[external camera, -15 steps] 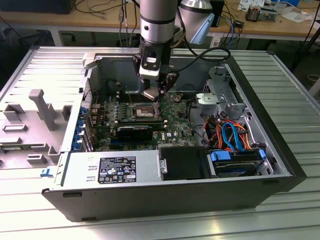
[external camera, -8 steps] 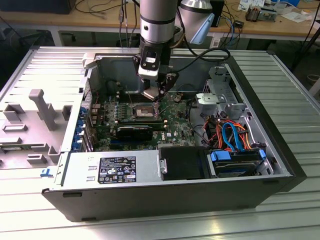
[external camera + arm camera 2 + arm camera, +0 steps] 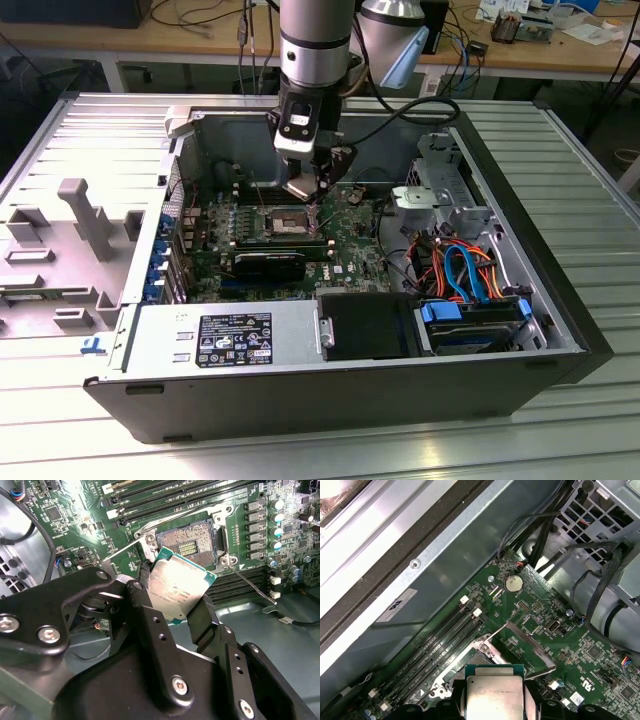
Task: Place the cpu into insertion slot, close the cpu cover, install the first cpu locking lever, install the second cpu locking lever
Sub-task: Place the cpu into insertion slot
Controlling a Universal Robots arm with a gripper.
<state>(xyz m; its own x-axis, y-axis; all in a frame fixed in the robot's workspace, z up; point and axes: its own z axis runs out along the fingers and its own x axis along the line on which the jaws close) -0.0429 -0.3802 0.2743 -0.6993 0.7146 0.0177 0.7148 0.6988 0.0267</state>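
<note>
My gripper [image 3: 176, 600] is shut on the cpu [image 3: 178, 586], a flat silver-topped square chip with a green edge, clamped by its sides between two black fingers [image 3: 201, 622]. It hangs tilted just above and beside the insertion slot [image 3: 191, 541], whose dark pin field lies bare. In the first wrist view the cpu [image 3: 493, 696] sits at the slot's edge [image 3: 476, 656], and the cpu cover [image 3: 531, 650] stands swung up beside it. Two thin locking levers [image 3: 247, 582] [image 3: 120, 550] stick out, released. In the exterior view the gripper [image 3: 316, 193] hovers over the slot [image 3: 283, 220] inside the open case.
Long black memory slots [image 3: 165, 495] run beside the socket, with capacitors [image 3: 277, 530] on another side. The case wall [image 3: 445, 565] rises close behind. A power supply [image 3: 225, 340], a drive cage [image 3: 440, 195] and coloured cables [image 3: 465, 270] fill the case toward the exterior view's right.
</note>
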